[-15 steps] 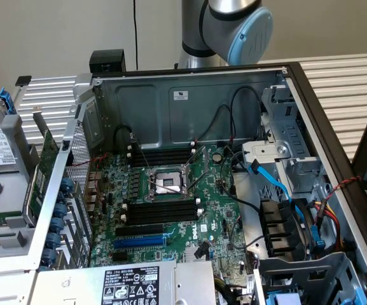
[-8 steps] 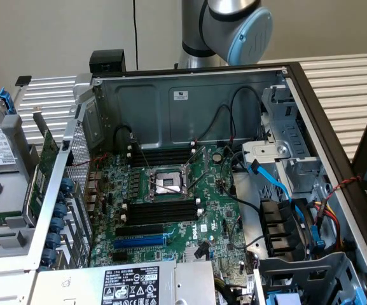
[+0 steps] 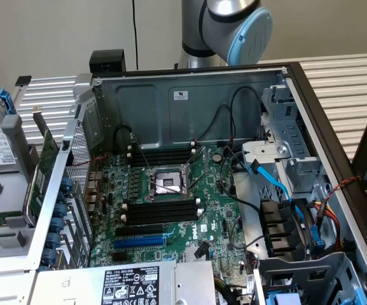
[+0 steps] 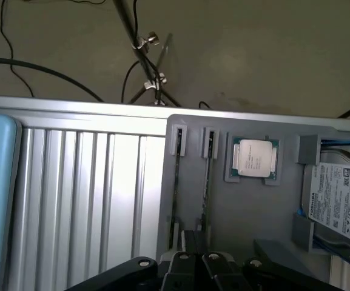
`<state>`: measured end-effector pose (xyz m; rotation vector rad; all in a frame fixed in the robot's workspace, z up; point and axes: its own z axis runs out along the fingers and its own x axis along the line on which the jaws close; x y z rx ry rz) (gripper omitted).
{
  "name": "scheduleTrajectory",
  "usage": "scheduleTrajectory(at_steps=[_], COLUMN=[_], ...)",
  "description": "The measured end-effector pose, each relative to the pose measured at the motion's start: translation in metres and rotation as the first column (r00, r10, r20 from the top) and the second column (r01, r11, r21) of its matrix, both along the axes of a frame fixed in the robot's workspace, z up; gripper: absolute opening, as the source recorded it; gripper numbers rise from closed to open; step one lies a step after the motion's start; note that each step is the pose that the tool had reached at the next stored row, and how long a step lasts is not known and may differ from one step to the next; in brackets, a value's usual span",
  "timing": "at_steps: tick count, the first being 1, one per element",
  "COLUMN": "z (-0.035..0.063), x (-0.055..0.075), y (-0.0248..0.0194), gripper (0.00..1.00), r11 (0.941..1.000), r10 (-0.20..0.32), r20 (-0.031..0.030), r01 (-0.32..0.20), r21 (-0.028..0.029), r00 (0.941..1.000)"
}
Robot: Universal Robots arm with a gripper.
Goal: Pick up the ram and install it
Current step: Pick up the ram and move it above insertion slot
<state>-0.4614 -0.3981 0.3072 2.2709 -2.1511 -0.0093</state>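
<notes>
Two thin ram sticks stand on edge in the holders of a grey tray point(image 4: 253, 212), one ram stick point(image 4: 175, 194) beside the other ram stick point(image 4: 208, 182). My gripper point(image 4: 193, 257) hovers over the near end of these sticks with its dark fingers closed together and nothing between them. In the exterior view the open computer case point(image 3: 189, 95) shows its green motherboard point(image 3: 215, 216), with long black memory slots point(image 3: 161, 211) on both sides of the processor socket point(image 3: 167, 184). The arm's grey and blue joint point(image 3: 234, 25) rises behind the case.
In the tray, a processor chip point(image 4: 255, 159) lies beside the sticks and a hard drive point(image 4: 343, 197) beyond it. The tray rests on a ribbed aluminium table point(image 4: 90, 200). Black and blue cables point(image 3: 278, 184) cross the case on the exterior view's right.
</notes>
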Motion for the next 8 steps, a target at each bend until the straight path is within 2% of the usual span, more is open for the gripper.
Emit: scheduleTrajectory(at_steps=[1, 2, 3, 4, 5, 6, 8], z=[-0.0018, -0.0037, -0.0055, -0.0072, -0.0090, -0.0110, -0.0145], x=[0.000, 0.000, 0.000, 0.000, 0.000, 0.000, 0.000], y=[0.0000, 0.0000, 0.0000, 0.0000, 0.0000, 0.0000, 0.0000], gripper=[0.11, 0.17, 0.17, 0.24, 0.24, 0.36, 0.36], r11=[1.0000, 1.0000, 1.0000, 1.0000, 1.0000, 1.0000, 1.0000], r10=[0.000, 0.000, 0.000, 0.000, 0.000, 0.000, 0.000], r20=[-0.0001, 0.0000, 0.0000, 0.0000, 0.0000, 0.0000, -0.0001], r01=[0.000, 0.000, 0.000, 0.000, 0.000, 0.000, 0.000], r21=[-0.0001, 0.0001, 0.0000, 0.0000, 0.0000, 0.0001, -0.0001], r00=[1.0000, 1.0000, 1.0000, 1.0000, 1.0000, 1.0000, 1.0000])
